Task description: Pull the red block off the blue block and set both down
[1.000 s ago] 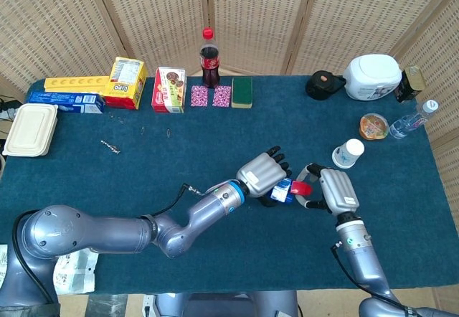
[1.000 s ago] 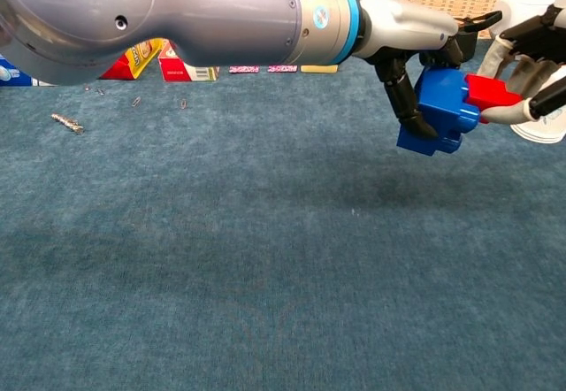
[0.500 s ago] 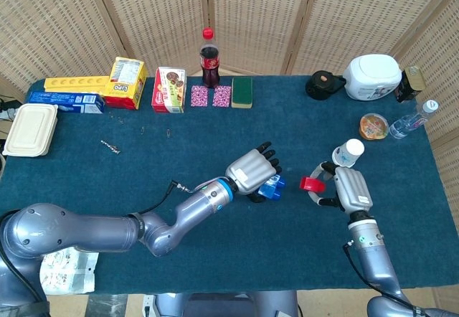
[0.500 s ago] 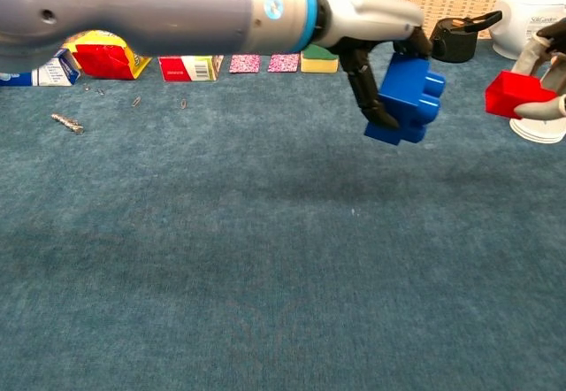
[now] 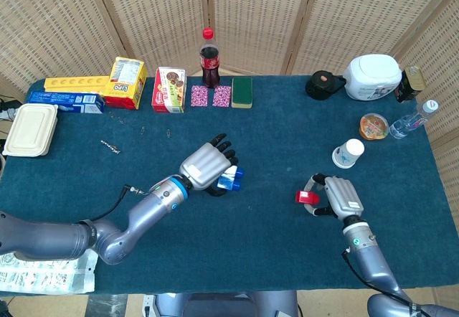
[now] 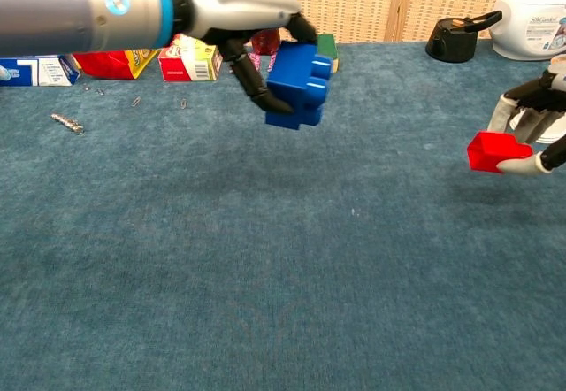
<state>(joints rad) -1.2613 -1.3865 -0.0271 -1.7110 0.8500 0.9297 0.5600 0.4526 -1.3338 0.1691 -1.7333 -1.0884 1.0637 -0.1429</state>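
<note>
With the blocks parted, my left hand [image 5: 206, 168] clamps the blue block [image 6: 299, 85] above the desk [image 6: 265, 276], my right hand [image 5: 337, 197] pinches the red block [image 6: 492, 152] well right of it, so I'd lower and release both.

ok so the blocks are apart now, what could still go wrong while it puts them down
1. The left hand holds the blue block tilted and clear above the cloth, seemingly by only a few fingers. Released from there, it could tumble or roll.
2. The right hand pinches the red block by one end. It may slip or twist out before it is set down.
3. A paper cup stands just beyond the right hand; a forward move could knock it over.
</note>
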